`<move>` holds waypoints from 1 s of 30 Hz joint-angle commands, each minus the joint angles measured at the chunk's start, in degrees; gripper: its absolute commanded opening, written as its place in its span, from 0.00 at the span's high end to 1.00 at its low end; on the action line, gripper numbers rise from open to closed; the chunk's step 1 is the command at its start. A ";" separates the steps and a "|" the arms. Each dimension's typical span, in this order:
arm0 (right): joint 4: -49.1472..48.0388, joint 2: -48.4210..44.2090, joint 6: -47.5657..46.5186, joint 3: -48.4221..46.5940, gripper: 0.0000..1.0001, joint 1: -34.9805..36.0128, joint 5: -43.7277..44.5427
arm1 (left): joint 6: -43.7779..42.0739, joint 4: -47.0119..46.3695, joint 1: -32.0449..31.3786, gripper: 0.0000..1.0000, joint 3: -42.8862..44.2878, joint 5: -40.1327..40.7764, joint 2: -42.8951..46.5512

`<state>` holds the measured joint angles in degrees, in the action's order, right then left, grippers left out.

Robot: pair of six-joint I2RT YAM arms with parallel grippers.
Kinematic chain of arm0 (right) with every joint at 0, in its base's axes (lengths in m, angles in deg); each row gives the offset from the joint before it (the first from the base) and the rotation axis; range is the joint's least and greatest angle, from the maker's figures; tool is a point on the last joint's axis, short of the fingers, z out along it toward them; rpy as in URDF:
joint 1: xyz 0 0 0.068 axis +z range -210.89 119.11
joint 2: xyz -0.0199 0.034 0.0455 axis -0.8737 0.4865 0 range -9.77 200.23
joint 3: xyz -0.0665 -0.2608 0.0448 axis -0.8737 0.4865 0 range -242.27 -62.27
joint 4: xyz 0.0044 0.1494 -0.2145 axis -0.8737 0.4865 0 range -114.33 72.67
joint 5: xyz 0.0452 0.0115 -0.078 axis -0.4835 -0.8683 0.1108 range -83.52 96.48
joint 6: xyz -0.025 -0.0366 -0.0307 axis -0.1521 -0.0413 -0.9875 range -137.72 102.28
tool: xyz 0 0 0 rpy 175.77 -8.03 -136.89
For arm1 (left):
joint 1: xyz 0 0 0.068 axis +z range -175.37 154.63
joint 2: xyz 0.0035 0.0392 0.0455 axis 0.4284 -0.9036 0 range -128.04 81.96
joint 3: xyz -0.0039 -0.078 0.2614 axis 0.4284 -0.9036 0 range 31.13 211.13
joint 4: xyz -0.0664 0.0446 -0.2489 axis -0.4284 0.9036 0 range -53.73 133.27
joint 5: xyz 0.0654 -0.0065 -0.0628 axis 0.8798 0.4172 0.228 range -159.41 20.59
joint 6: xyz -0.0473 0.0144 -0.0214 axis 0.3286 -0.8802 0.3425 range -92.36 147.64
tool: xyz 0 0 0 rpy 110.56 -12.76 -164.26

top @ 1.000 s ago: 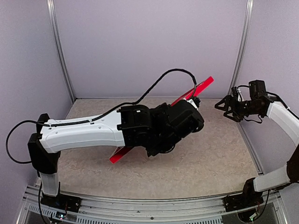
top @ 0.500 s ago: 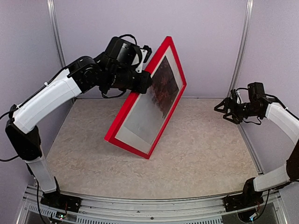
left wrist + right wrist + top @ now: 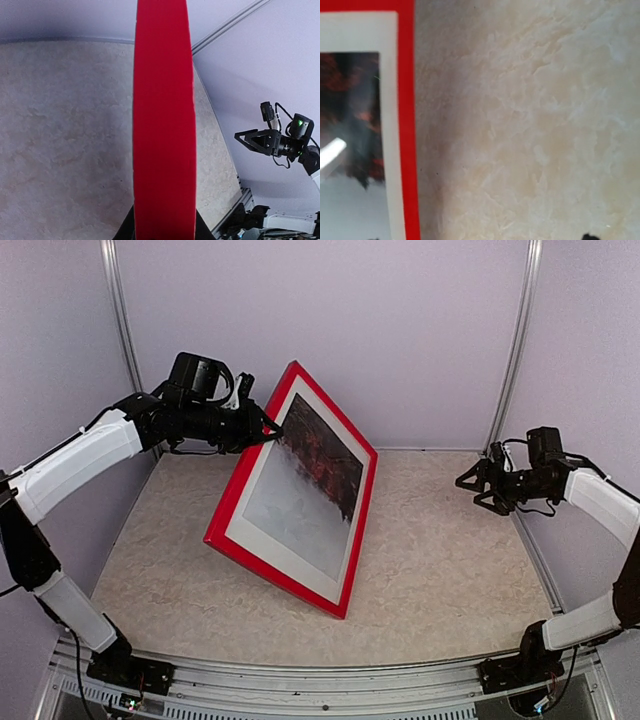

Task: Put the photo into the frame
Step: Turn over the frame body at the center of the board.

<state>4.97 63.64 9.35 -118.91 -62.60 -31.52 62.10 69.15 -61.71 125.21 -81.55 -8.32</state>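
Clamping frame (image 3: pixel 246 476) upper-left edge: left fingers (image 3: pixel 262 426) | right fingers (image 3: pixel 474 478) spread, well apart | lower edge above table (image 3: pixel 450 560)

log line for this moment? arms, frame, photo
left gripper: shut on frame edge | frame: tilted, lower edge above table | photo: in frame, behind white mat | right gripper: open, empty, apart

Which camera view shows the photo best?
The top external view: the whole photo shows inside the tilted frame. The right wrist view shows only part of the photo. The left wrist view shows only the frame's red edge.
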 commanded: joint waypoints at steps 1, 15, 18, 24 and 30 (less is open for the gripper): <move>-2.18 0.08 0.87 1.59 0.14 -0.92 -1.30 | 11.33 -20.03 3.36 1.00 -3.70 -12.53 5.27; -3.61 1.82 -0.45 3.58 0.11 -0.71 -3.12 | 25.37 -40.99 4.98 1.00 -23.69 -14.56 3.33; -3.92 2.66 -0.97 3.95 0.11 0.07 -2.65 | 26.15 -42.38 4.96 1.00 -25.90 -14.07 2.63; -4.52 4.24 -1.41 4.09 0.11 3.62 -0.36 | 29.04 -46.96 4.77 0.98 -32.34 -13.49 1.71; -5.79 6.53 -0.94 3.99 0.11 6.62 0.81 | 30.59 -50.76 4.37 0.91 -37.49 -12.65 0.49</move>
<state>1.02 68.60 8.76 -115.24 -57.49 -31.89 88.87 29.88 -56.94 88.25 -92.28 -7.88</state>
